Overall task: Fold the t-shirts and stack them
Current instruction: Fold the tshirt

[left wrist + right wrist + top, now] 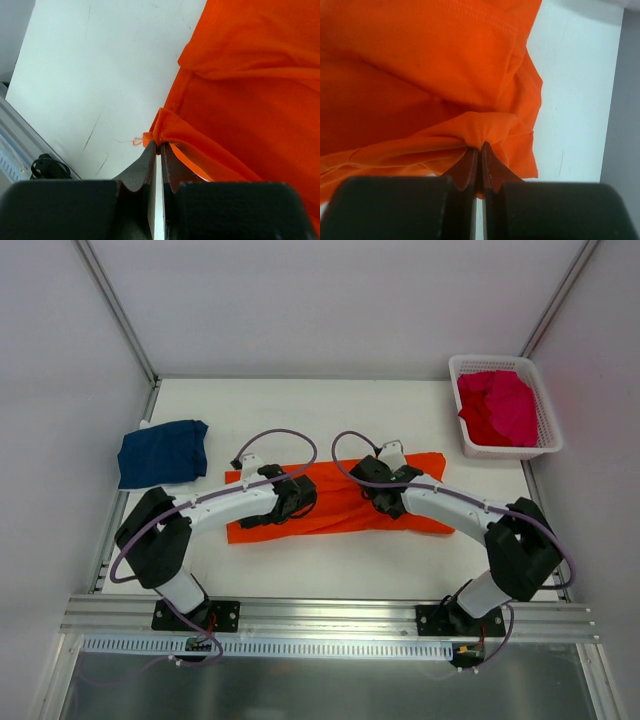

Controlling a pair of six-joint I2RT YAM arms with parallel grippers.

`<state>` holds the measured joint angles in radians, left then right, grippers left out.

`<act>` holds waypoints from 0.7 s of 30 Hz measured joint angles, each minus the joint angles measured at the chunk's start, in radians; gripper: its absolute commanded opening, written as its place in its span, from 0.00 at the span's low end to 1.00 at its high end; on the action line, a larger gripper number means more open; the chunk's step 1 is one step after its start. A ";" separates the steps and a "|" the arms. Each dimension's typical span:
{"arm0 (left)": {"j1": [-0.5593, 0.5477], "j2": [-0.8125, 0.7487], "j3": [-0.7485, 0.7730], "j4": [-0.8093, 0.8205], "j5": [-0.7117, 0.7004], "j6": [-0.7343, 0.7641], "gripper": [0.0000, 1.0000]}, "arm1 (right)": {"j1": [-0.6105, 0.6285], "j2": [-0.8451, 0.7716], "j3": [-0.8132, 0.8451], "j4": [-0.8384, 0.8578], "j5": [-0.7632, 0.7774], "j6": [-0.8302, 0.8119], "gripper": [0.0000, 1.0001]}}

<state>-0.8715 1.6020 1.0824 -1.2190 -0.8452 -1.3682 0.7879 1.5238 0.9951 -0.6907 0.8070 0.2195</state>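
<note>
Top external: the bright orange soft cloth t-shirt point(340, 508) lies rumpled mid white worktop point(300, 405). There's a folded navy blue t-shirt point(162, 452) at 10 o'clock and magenta-pink t-shirts point(497, 405) in the white plastic lattice basket point(505, 451) at 2.

Left wrist: the left tool point(159, 147) is pinched tight on the orange shirt's hem, at its 9 o'clock edge.

Right wrist: the right tool point(480, 147) is clamped on a bunched fold at 3 o'clock.

Looks light and floppy to me and it'll sag, so edge pinches seem right.

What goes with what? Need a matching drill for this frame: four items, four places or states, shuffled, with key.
1. orange shirt
2. navy shirt
3. pink shirts
4. left gripper

A. in the basket
B. shut on the orange shirt's edge
C. folded, far left
D. stretched out in the middle

Pairs: 1-D, 2-C, 3-A, 4-B
</note>
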 measured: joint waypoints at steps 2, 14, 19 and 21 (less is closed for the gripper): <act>0.025 0.011 0.016 0.004 -0.005 0.020 0.00 | -0.018 0.042 0.033 0.029 -0.004 -0.044 0.00; 0.148 0.043 0.042 0.011 -0.029 0.102 0.00 | -0.078 0.202 0.214 0.112 -0.045 -0.217 0.00; 0.177 0.095 0.084 0.019 -0.029 0.140 0.00 | -0.091 0.254 0.262 0.119 -0.063 -0.252 0.00; 0.180 0.125 0.111 0.024 -0.029 0.158 0.00 | -0.094 0.268 0.274 0.119 -0.064 -0.260 0.00</act>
<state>-0.6910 1.7271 1.1931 -1.1954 -0.8742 -1.2106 0.6941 1.7920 1.2694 -0.5713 0.7425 -0.0406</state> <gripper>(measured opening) 0.019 0.023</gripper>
